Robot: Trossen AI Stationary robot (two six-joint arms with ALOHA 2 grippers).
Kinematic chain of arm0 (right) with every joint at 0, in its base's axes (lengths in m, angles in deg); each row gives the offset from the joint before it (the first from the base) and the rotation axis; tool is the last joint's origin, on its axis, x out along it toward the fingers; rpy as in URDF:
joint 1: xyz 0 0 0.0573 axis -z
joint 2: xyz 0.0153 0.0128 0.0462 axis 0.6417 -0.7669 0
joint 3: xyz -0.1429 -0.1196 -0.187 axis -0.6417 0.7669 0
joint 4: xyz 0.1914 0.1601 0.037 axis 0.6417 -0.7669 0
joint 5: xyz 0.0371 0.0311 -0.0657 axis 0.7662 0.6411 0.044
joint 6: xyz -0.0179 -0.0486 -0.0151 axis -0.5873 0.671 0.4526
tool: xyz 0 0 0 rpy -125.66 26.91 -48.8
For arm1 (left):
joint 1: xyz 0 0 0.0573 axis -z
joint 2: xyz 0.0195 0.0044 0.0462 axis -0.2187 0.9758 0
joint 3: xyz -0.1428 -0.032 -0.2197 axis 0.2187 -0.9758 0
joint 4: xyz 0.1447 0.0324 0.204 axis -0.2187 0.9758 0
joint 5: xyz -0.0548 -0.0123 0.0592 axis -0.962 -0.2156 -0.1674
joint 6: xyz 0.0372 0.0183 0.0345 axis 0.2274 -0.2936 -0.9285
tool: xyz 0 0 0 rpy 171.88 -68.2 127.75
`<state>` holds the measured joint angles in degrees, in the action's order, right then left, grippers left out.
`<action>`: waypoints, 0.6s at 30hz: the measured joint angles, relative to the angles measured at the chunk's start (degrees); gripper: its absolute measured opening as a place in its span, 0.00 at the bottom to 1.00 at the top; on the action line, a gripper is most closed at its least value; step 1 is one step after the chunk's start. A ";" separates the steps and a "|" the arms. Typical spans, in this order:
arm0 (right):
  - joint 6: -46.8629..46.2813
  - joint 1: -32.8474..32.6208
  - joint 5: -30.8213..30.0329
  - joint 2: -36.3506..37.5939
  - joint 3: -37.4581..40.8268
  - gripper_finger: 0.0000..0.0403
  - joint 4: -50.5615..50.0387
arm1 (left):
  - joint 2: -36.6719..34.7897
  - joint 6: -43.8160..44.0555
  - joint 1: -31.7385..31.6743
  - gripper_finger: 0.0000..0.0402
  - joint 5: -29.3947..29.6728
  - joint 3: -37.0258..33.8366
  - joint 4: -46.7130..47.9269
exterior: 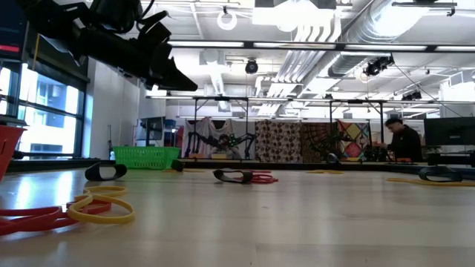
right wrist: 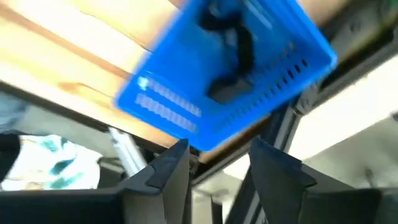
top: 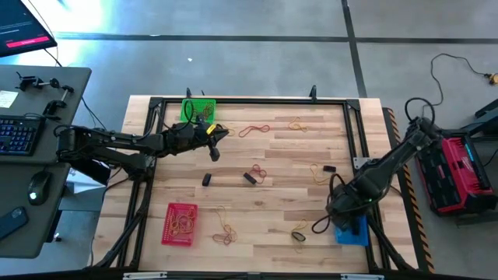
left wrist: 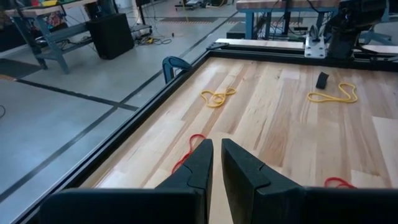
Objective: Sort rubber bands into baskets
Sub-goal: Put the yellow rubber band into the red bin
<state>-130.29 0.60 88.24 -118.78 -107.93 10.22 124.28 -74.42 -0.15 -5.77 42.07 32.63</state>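
Note:
Rubber bands lie scattered on the wooden table: red ones, yellow ones and black ones. The green basket stands at the far left, the red basket at the near left with bands inside. The blue basket sits at the near right and holds black bands. My right gripper hangs open above the blue basket, nothing between its fingers. My left gripper is shut beside the green basket, to the left of a red band.
A black metal frame runs around the table. A desk with a keyboard and a mouse stands to the left, a red case to the right. A person sits in the room behind the table.

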 joint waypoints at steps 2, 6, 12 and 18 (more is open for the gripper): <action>2.62 0.90 -3.81 0.00 -2.59 0.39 -0.08 | 0.00 -0.49 0.00 0.06 -0.01 0.00 0.09; 7.56 4.23 -12.41 0.02 -6.04 0.39 0.53 | -0.02 -0.65 0.00 0.06 -1.83 0.02 2.81; 18.46 12.47 -17.57 0.02 -5.23 0.39 5.94 | -0.02 -1.13 0.02 0.06 -2.98 0.02 7.17; 31.30 23.84 -21.01 -0.12 1.41 0.39 21.05 | -0.02 -0.61 0.22 0.06 -3.00 0.02 7.34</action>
<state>-98.99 24.44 67.23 -118.91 -106.52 31.27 124.26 -75.03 0.07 -8.77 42.10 39.97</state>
